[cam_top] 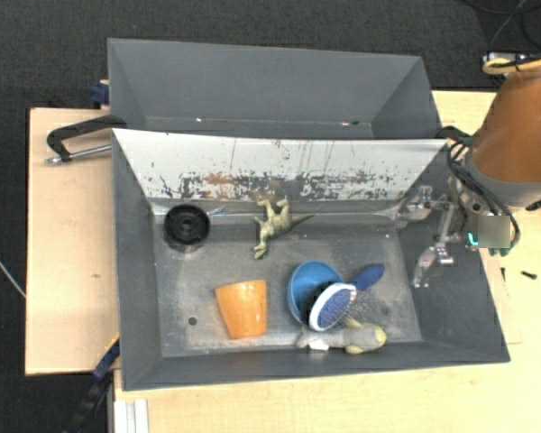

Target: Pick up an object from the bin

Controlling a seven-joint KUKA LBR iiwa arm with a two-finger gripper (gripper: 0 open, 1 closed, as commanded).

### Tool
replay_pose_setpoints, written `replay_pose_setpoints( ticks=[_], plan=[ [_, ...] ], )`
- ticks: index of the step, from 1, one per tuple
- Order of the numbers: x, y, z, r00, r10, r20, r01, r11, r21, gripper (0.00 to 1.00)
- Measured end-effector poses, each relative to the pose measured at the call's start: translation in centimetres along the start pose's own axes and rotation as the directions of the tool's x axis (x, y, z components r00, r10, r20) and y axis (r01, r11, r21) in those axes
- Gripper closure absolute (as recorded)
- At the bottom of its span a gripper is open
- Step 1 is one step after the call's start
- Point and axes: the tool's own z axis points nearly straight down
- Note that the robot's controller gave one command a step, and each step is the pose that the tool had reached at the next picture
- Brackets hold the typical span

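My gripper (pixel 430 265) hangs over the right side of the bin, where the floor meets the sloping right wall. It looks open and nothing is between its fingers. Nearest to it, on its left, lies a blue brush (pixel 341 299) with a round white bristle head, its handle pointing up towards the gripper. The brush leans on a blue cup (pixel 305 282) tipped on its side. A beige lumpy toy (pixel 359 336) lies by the front wall below the brush.
An orange cup (pixel 243 308) lies on its side at the front left. A black round disc (pixel 187 225) sits at the back left. A green dinosaur toy (pixel 271 221) lies by the back wall. The arm reaches in from the right.
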Motion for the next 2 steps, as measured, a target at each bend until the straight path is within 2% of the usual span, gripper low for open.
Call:
replay_pose_setpoints(
  ticks=[1, 2],
  plan=[
    [-1.1, 9.1, 13.2, 0.952, -0.306, 0.007, 0.306, 0.952, 0.007, 0.0],
    [-1.6, 14.5, 10.3, 0.798, -0.602, 0.012, 0.602, 0.799, 0.007, 0.0]
  ],
)
